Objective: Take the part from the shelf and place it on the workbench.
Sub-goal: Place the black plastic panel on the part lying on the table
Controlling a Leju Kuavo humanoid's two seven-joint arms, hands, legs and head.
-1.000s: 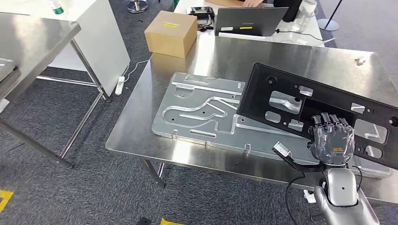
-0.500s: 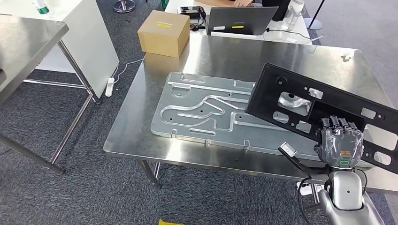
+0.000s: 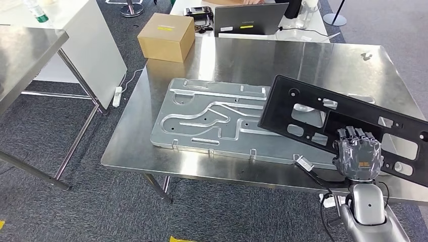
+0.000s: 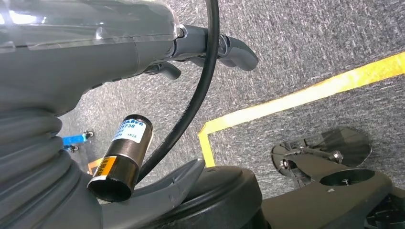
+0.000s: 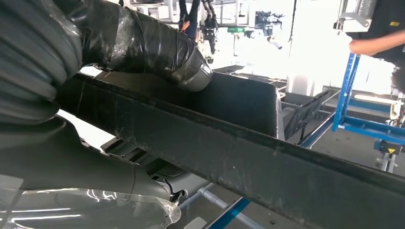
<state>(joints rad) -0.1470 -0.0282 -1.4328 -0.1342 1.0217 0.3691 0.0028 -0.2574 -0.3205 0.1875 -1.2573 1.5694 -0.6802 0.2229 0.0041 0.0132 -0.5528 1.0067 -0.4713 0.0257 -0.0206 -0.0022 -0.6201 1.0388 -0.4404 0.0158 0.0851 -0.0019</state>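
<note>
The right robot hand (image 3: pixel 359 157) grips the black panel (image 3: pixel 348 121), tilted above the tabletop (image 3: pixel 282 60) and its metal plate (image 3: pixel 212 118).

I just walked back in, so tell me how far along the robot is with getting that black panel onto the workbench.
Done: the black panel is off the shelf. In hand: the right hand grips its near edge, holding it tilted over the workbench, partly above the metal plate. Left: lower it flat and let go. The left hand hangs over the floor, its fingers unclear.
</note>
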